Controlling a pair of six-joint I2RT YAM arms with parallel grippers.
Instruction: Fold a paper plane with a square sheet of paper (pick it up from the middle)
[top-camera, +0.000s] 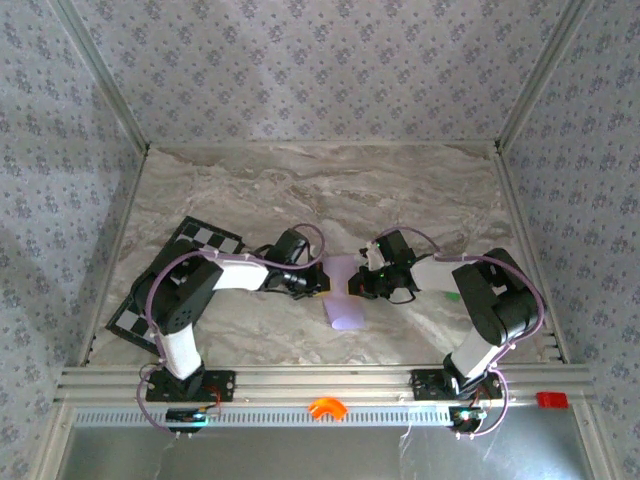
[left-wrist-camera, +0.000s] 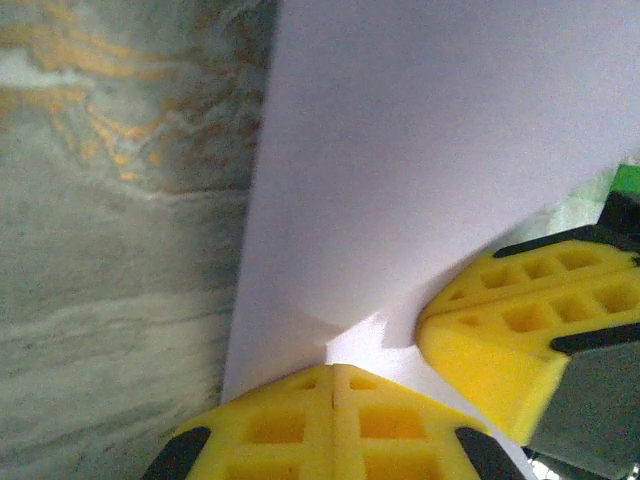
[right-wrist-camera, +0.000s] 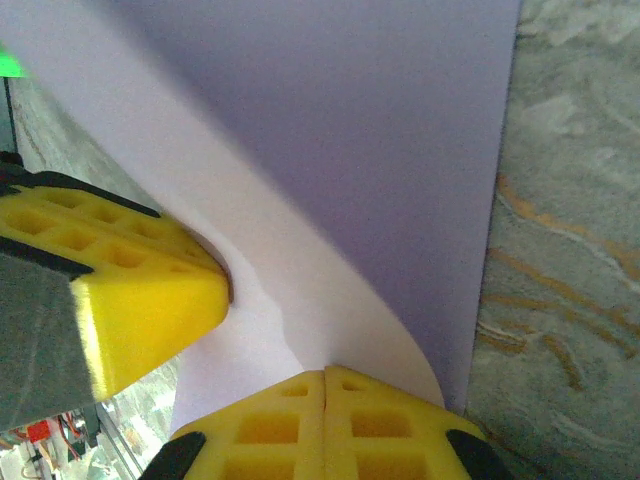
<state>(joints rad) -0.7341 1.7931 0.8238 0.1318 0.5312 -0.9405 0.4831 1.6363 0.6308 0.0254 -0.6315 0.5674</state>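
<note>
Lilac paper sheet (top-camera: 346, 305) | narrow, curled up | L end effector (left-wrist-camera: 333, 370) + R end effector (right-wrist-camera: 325, 374) both clamped on it

A thin pale lilac paper sheet (top-camera: 343, 300) lies mid-desk on the flat marble-patterned desk (top-camera: 330, 190), between the two arms. The left yellow-fingered tool (top-camera: 320, 283) pinches its left edge and the right yellow-fingered tool (top-camera: 360, 285) pinches its right edge, tips facing across the sheet. A black-and-white checkered board (top-camera: 207, 238) lies far left, partly under the left arm. A tiny green block (top-camera: 453, 296) sits right of the sheet, beside the right arm.
</note>
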